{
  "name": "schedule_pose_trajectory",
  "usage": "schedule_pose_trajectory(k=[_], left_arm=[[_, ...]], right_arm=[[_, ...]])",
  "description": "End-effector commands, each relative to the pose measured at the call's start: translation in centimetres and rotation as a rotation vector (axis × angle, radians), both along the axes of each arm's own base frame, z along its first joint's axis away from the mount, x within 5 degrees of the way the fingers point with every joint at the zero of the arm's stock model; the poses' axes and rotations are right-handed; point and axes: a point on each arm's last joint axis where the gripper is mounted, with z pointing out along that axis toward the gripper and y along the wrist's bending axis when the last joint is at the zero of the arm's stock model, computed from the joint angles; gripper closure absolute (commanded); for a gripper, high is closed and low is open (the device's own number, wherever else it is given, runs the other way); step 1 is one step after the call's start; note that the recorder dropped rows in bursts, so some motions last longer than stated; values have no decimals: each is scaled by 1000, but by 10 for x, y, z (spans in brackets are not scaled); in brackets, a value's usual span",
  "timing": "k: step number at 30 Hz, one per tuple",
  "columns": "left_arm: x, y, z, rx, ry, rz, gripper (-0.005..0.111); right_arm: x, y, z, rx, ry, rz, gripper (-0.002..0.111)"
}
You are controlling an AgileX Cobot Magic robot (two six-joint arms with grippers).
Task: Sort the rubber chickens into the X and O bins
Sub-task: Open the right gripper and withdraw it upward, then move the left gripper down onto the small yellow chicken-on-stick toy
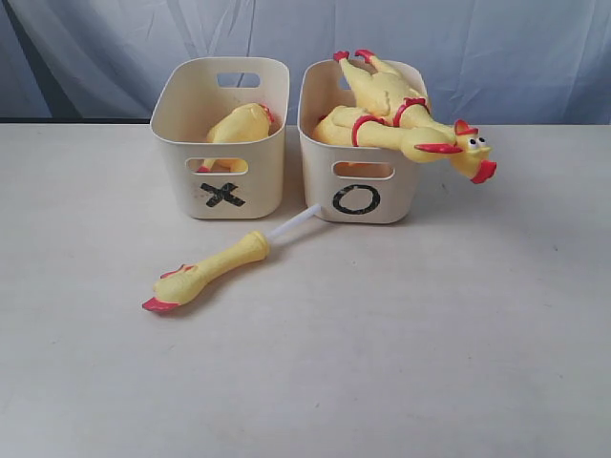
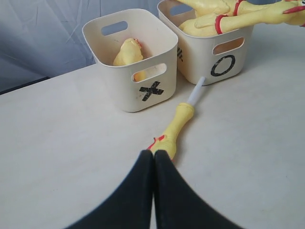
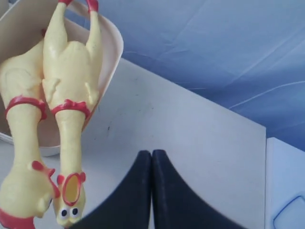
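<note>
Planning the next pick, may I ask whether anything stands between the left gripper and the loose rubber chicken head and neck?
Nothing visible does; only bare table shows between the shut left gripper and the rubber chicken head and neck.

Lab setup, white table, draped blue cloth backdrop

The cream X bin and O bin stand side by side near the worktop's far edge. A headless chicken lies in X. Two whole chickens hang their heads over O's rim. The head-and-neck piece lies in front, its white stick pointing at O.
</note>
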Motion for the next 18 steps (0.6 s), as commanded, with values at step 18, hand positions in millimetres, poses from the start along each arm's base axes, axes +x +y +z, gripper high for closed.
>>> schedule_pose_trajectory(k=[18], left_arm=[[22, -20, 3, -200, 74, -46, 83]], right_arm=[[-154, -79, 52, 66, -224, -96, 109]])
